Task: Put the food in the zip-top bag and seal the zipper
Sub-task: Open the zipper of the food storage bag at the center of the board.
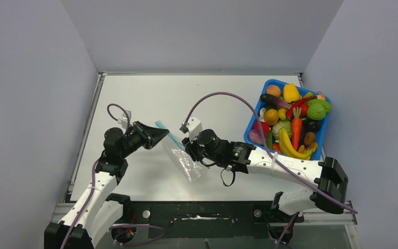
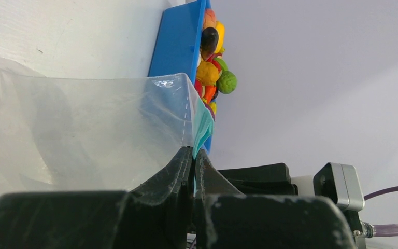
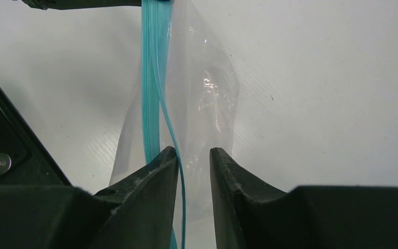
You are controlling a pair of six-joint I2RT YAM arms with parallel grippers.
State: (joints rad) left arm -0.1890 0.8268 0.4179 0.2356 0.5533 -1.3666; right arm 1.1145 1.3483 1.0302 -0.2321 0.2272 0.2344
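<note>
The clear zip-top bag (image 1: 185,162) hangs between my two grippers above the table; I see no food inside it. Its teal zipper (image 1: 167,133) runs along the upper edge. My left gripper (image 1: 161,134) is shut on one end of the zipper (image 2: 202,127), with the bag (image 2: 83,129) spreading away from it. My right gripper (image 1: 189,147) is open at the bag's mouth. In the right wrist view its jaws (image 3: 194,155) stand apart with one thin lip of the zipper (image 3: 150,78) running between them and the bag (image 3: 207,104) beyond. The food (image 1: 293,116) lies in the bin.
A blue plastic bin (image 1: 252,129) stands at the right rear of the white table, full of toy fruits and vegetables; it also shows in the left wrist view (image 2: 179,41). Grey walls enclose the table on three sides.
</note>
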